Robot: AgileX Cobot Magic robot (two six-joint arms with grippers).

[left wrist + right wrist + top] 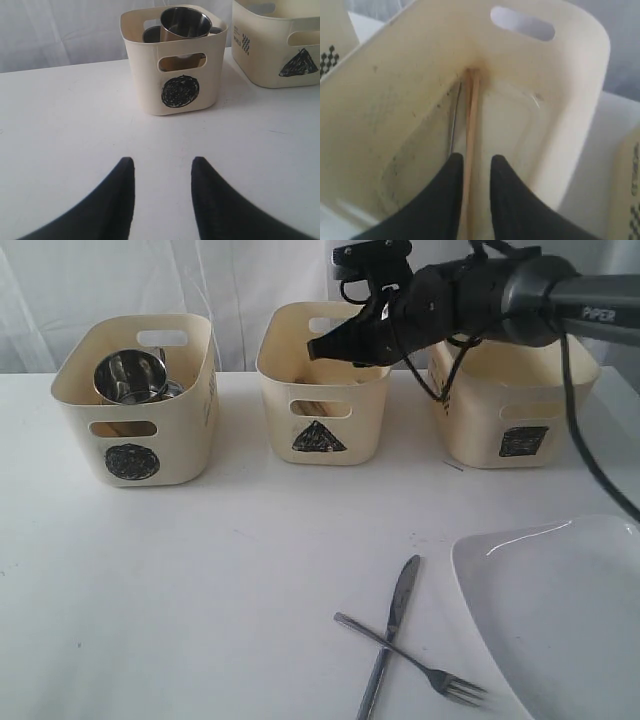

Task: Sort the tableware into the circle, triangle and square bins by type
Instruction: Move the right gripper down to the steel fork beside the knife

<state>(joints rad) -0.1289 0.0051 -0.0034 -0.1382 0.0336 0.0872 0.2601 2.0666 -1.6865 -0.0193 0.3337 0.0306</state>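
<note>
A white desk (200,570) before a curtain (150,280) was seen; knife (400,600) and fork (425,668) were crossed there. The left tool (162,162) was held spread, empty, over it. The right tool (476,159) was slightly parted above chopsticks (471,110) in the triangle bin (570,100).

surface: white matte table (200,580) filling the lower and middle frame, a few small dark specks | backdrop: white draped curtain (120,290) across the upper frame, soft vertical folds | light: bright, diffuse, even; faint soft shadows on the tabletop, middle of frame
</note>
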